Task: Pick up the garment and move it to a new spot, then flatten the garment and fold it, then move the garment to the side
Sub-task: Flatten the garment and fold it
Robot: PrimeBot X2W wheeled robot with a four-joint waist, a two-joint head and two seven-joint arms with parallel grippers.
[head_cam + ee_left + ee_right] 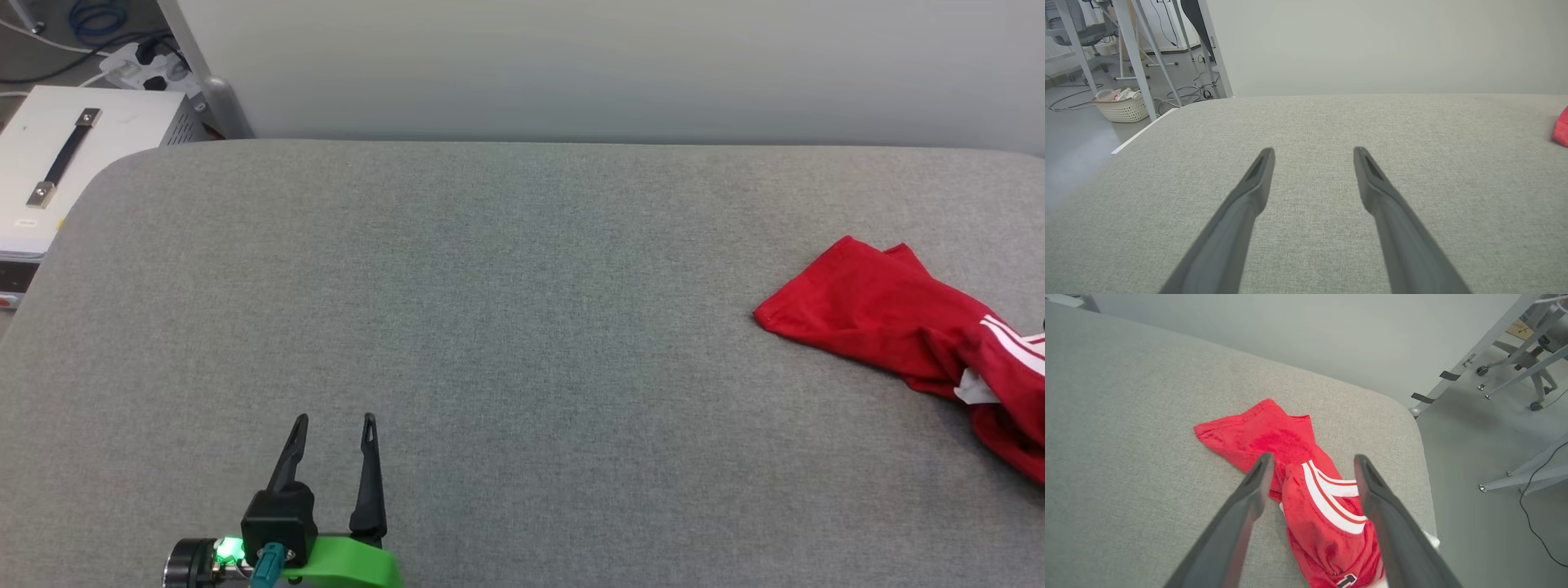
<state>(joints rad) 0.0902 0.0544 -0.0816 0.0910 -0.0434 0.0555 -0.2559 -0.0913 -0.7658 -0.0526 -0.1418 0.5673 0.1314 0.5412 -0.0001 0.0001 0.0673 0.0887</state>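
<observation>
The shirt [898, 327] lies in a bunched heap near the right end of the gray table [490, 286], close to its corner. The right gripper [1313, 456] hangs over it with its two fingers wide apart, holding nothing. The left gripper [335, 418] is well away, its fingers apart too.

The left gripper [335, 416]: two long, dark fingers [287, 461] tapering to narrow tips, each with a slim slot near the end, set in a black block housing [282, 518]. Beneath it are a bright green bracket [355, 563], a lit green lamp [230, 549], a teal connector [268, 565] and a black, silver-rimmed cylinder [184, 563]. The right gripper [1313, 456]: matching dark grey fingers with recessed slots near the tips.
</observation>
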